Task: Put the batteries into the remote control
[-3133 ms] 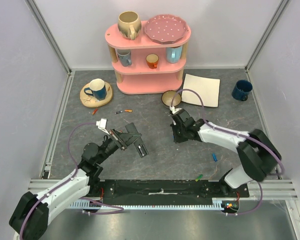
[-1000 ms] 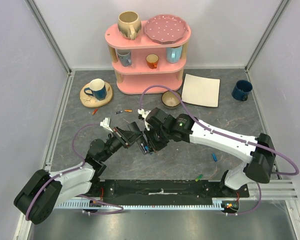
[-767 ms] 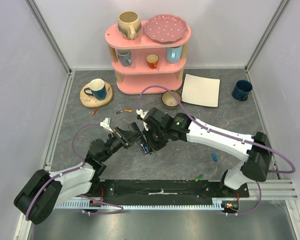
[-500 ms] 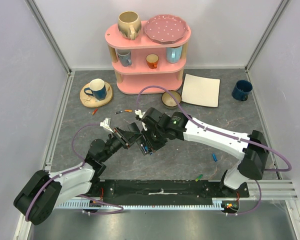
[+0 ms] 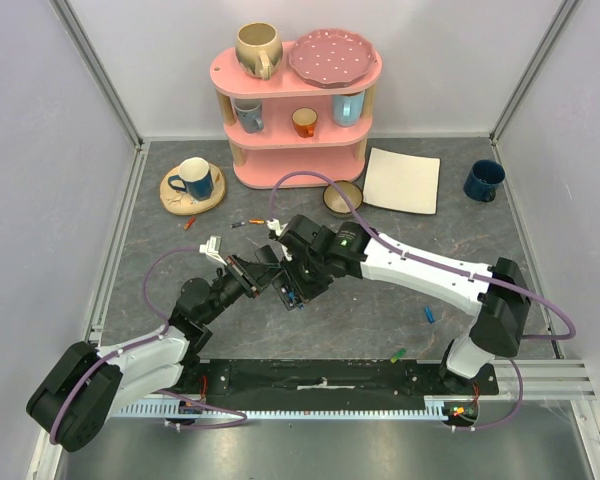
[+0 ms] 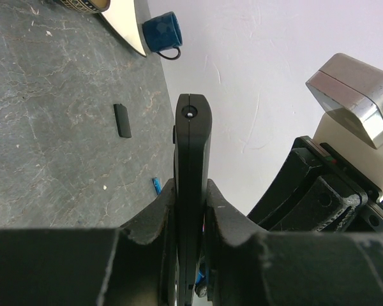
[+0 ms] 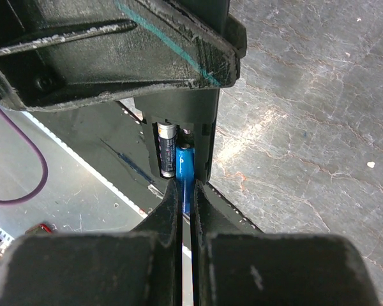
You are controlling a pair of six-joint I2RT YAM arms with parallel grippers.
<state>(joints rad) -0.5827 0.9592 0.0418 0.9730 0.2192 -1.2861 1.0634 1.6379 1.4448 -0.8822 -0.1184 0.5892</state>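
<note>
My left gripper point(image 5: 252, 274) is shut on the black remote control point(image 5: 280, 284) and holds it edge-on above the table; the left wrist view shows its thin edge point(image 6: 191, 153) between my fingers point(image 6: 154, 220). My right gripper point(image 5: 300, 280) is shut on a blue battery point(image 7: 185, 167), whose tip is in the remote's open compartment point(image 7: 205, 137) beside a dark battery point(image 7: 166, 150) seated there. Loose batteries lie on the table: blue point(image 5: 429, 314), green point(image 5: 398, 354), orange point(image 5: 252, 222), red point(image 5: 190, 224).
The black battery cover point(image 6: 122, 120) lies on the table. A pink shelf point(image 5: 298, 135) with cups and a plate stands at the back. A cup on a saucer point(image 5: 193, 180), a bowl point(image 5: 342, 197), a white napkin point(image 5: 402, 180) and a blue mug point(image 5: 483, 180) stand around it.
My right arm has swung from the right side over to the remote, carrying the blue battery to its compartment. In the last second it edged slightly left. The left gripper kept hold of the remote.
</note>
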